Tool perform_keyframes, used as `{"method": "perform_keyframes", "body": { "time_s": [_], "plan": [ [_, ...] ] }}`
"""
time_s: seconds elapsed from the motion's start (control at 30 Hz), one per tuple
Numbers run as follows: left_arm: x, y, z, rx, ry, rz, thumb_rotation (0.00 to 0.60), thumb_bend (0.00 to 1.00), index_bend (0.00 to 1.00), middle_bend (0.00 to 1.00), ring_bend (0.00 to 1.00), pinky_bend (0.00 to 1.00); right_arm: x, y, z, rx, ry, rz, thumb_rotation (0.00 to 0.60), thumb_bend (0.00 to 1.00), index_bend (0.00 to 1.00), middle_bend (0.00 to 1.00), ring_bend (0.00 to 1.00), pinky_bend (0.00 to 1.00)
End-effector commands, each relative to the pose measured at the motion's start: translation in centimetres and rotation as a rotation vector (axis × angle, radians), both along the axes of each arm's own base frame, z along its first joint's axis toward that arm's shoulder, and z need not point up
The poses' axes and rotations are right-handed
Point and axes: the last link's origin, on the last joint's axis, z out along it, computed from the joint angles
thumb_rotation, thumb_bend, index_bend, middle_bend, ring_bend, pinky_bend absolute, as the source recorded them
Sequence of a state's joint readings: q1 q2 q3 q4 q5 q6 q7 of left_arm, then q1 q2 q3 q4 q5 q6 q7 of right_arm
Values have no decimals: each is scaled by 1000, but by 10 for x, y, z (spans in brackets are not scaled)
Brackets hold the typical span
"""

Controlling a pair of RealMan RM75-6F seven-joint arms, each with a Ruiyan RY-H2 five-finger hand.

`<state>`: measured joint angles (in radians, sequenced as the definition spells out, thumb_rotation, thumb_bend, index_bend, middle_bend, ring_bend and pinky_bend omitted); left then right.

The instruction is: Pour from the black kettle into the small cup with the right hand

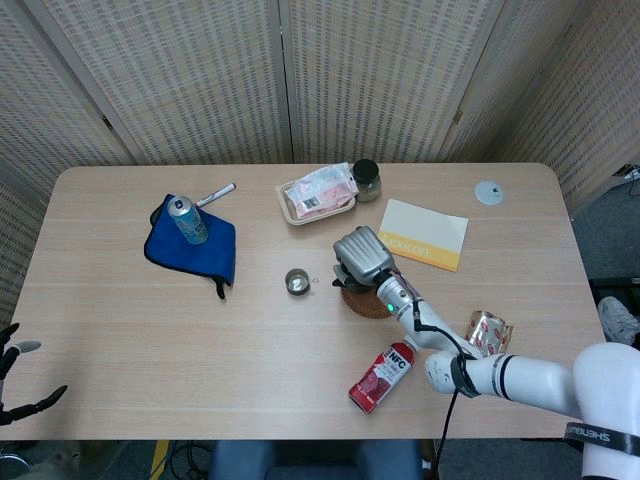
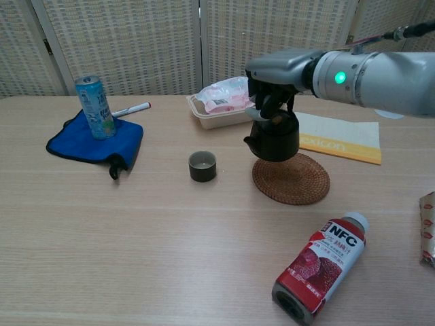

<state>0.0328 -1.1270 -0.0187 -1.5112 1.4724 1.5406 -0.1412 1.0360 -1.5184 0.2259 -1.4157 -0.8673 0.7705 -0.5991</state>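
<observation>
My right hand [image 2: 275, 75] grips the black kettle [image 2: 273, 138] from above and holds it in the air, above the left edge of the round woven coaster [image 2: 292, 178]. The kettle hangs roughly upright, its spout toward the small dark cup [image 2: 202, 166], which stands on the table a short way to its left. From the head view the right hand [image 1: 360, 255] covers most of the kettle, and the cup [image 1: 296, 281] sits just left of it. My left hand [image 1: 12, 372] is held above the table's left edge, fingers spread, holding nothing.
A red NFC bottle [image 2: 319, 267] lies near the front right. Behind the kettle are a food tray [image 2: 224, 102], a yellow booklet [image 2: 340, 136] and a dark jar [image 1: 366, 180]. A blue cloth [image 2: 95, 142] with a can [image 2: 94, 98] and a marker [image 2: 130, 109] lies far left.
</observation>
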Motion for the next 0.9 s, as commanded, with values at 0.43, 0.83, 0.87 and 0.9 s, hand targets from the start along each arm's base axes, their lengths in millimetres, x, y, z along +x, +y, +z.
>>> {"method": "perform_keyframes", "body": {
  "time_s": [0.43, 0.83, 0.87, 0.9],
  "plan": [
    [-1, -11, 4, 11, 5, 9, 352, 0, 292, 84, 147, 88, 44, -27, -42, -9, 104, 41, 474, 521, 962, 995, 887, 483],
    [-6, -19, 4, 29, 1, 27, 352, 0, 293, 84, 147, 88, 69, -29, -68, -15, 191, 108, 493, 519, 962, 995, 890, 483],
    [-6, -19, 4, 30, 1, 28, 353, 0, 293, 84, 147, 88, 71, -29, -70, -16, 197, 113, 492, 519, 962, 995, 890, 483],
    [-7, -20, 4, 33, 0, 29, 353, 0, 293, 84, 147, 88, 73, -29, -71, -18, 203, 119, 493, 519, 962, 995, 890, 483]
  ]
}}
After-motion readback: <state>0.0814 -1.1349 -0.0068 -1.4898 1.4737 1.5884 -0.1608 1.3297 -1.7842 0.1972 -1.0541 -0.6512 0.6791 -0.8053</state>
